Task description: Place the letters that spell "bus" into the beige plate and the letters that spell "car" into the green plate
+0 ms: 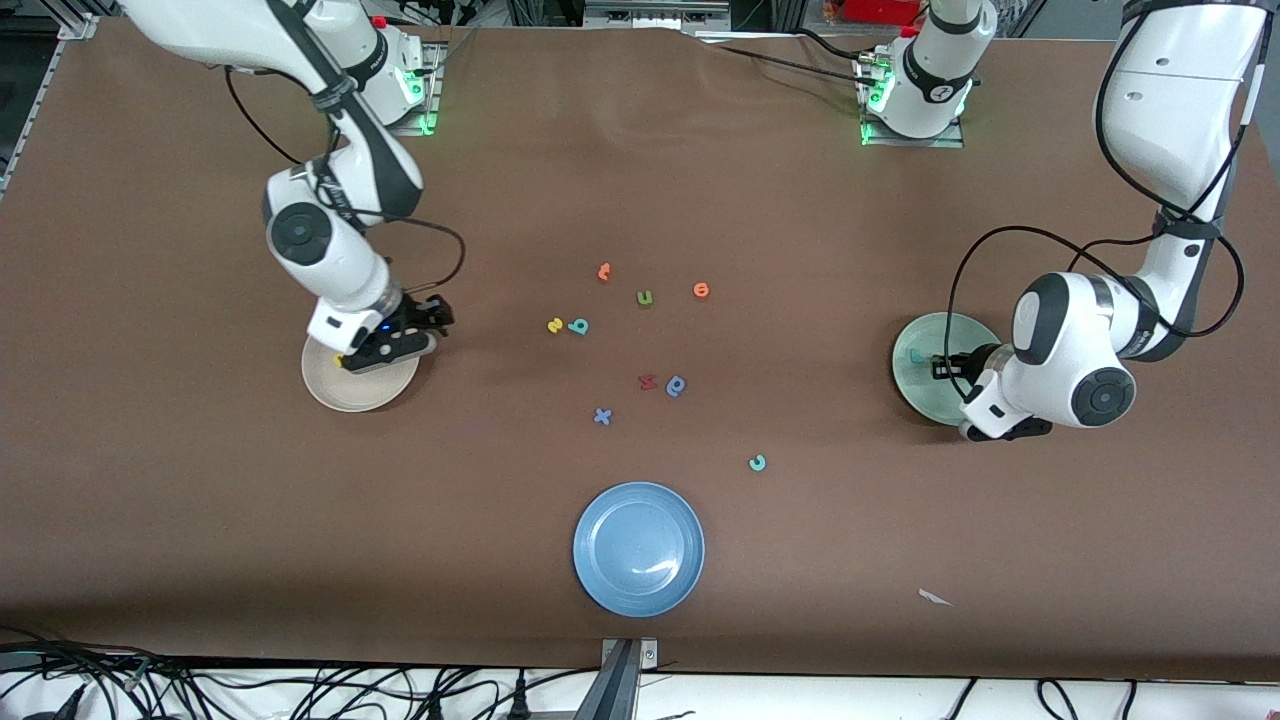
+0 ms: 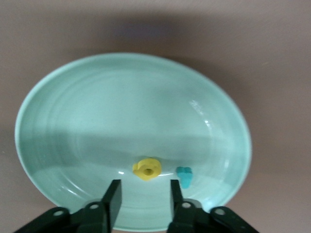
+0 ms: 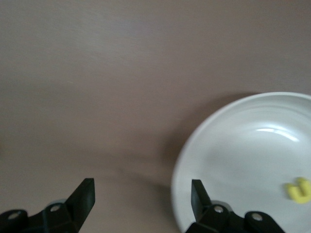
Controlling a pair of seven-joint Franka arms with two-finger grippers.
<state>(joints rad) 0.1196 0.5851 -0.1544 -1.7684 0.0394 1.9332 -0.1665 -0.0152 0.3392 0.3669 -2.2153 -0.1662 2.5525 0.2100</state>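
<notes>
1. Your left gripper [image 2: 142, 194] hangs over the green plate [image 2: 73, 111]. Its jaws stand partly open with nothing between them. Just ahead of the tips a yellow a [image 2: 147, 169] lies in the plate, with a teal letter [image 2: 184, 176] beside it.
2. Your right gripper [image 3: 141, 194] sits at the rim of the beige plate [image 3: 233, 145]. Its jaws are spread wide and empty, half over bare desk [image 3: 97, 73]. A yellow u [image 3: 298, 189] lies in the plate, off to one side of the jaws.
3. Remaining task letters lie mid-desk, well apart from both sets of jaws: a yellow s [image 1: 555, 325] close beside a teal b [image 1: 578, 326], and a lone teal letter [image 1: 757, 462] nearer the blue plate [image 1: 639, 549].
4. Leave the green u [image 1: 645, 298], the orange letters [image 1: 701, 290] and the blue letters [image 1: 676, 385] alone.
5. These foam pieces are probably very light, soft and thin. You should pinch each one across its edges from straight above, gently, as a hard squeeze may flick it away.
6. The s and b lie close together, so you should take the outer edge of one.
</notes>
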